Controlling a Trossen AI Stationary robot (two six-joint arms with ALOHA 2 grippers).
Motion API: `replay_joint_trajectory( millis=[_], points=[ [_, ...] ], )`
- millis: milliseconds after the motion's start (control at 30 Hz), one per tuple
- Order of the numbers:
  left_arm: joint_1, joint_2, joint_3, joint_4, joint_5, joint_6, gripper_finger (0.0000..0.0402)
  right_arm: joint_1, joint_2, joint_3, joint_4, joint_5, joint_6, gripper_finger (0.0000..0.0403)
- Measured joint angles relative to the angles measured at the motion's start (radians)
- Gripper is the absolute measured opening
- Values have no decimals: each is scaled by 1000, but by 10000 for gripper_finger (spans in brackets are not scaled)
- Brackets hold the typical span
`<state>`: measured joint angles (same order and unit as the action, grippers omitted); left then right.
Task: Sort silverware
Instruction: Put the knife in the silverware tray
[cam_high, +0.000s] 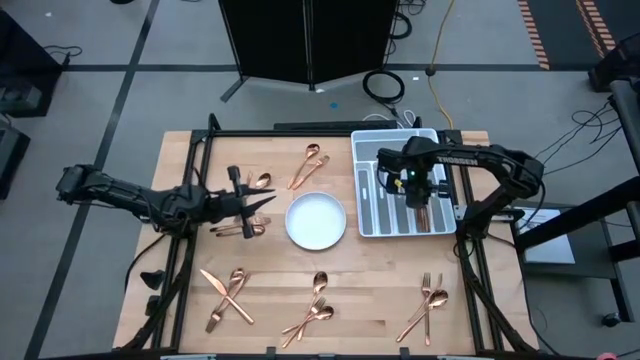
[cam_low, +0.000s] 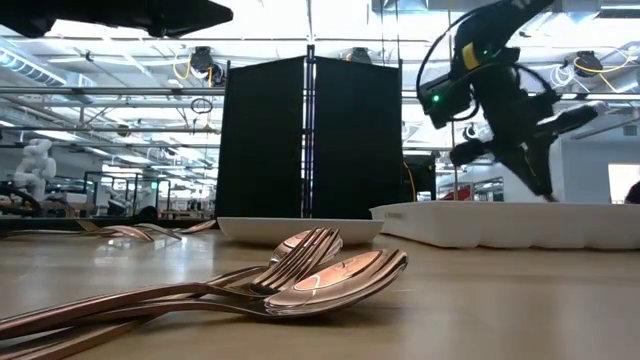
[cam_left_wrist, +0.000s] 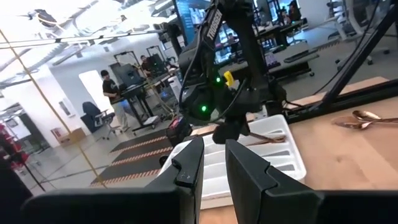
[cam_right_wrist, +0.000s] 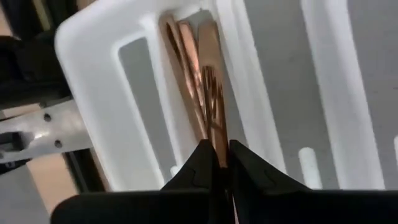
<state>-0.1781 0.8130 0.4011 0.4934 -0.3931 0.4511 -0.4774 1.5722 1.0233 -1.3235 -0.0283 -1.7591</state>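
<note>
Pinching a copper piece (cam_right_wrist: 214, 118) between my right fingers (cam_right_wrist: 219, 163), I hang over the tray (cam_high: 372, 215); its long axis runs straight ahead along the slot below. My left gripper (cam_high: 262, 203) waits slightly parted above loose silverware (cam_high: 245, 229).

On my right arm (cam_high: 490, 157) I can read white letters in the high view, the brand word "TROSSEN", along the upper link. In the left wrist view the same arm (cam_left_wrist: 211, 31) carries white letters that look like "TROSSEN" too, running down the dark link, only partly clear. I find no other readable text, number or sign.
</note>
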Motion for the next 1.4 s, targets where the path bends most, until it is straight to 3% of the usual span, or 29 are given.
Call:
replay_joint_trajectory(
  millis=[233, 433, 833, 1100, 1300, 1400],
  points=[
    [9, 18, 0, 7, 0, 3, 63, -8, 81, 0, 22, 20, 7, 29],
    [8, 18, 0, 7, 2, 26, 63, -25, 108, -1, 48, 88, 45, 71],
    [8, 18, 0, 7, 5, 28, 63, -32, 110, -1, 99, 109, 47, 145],
    [8, 18, 0, 15, 19, 28, 63, 55, 92, 34, 151, 364, 238, 145],
    [8, 18, 0, 16, 31, 26, 63, 135, 90, 159, 140, 369, 391, 140],
    [8, 18, 0, 15, 31, 26, 63, 174, 90, 227, 148, 337, 595, 140]
  ],
)
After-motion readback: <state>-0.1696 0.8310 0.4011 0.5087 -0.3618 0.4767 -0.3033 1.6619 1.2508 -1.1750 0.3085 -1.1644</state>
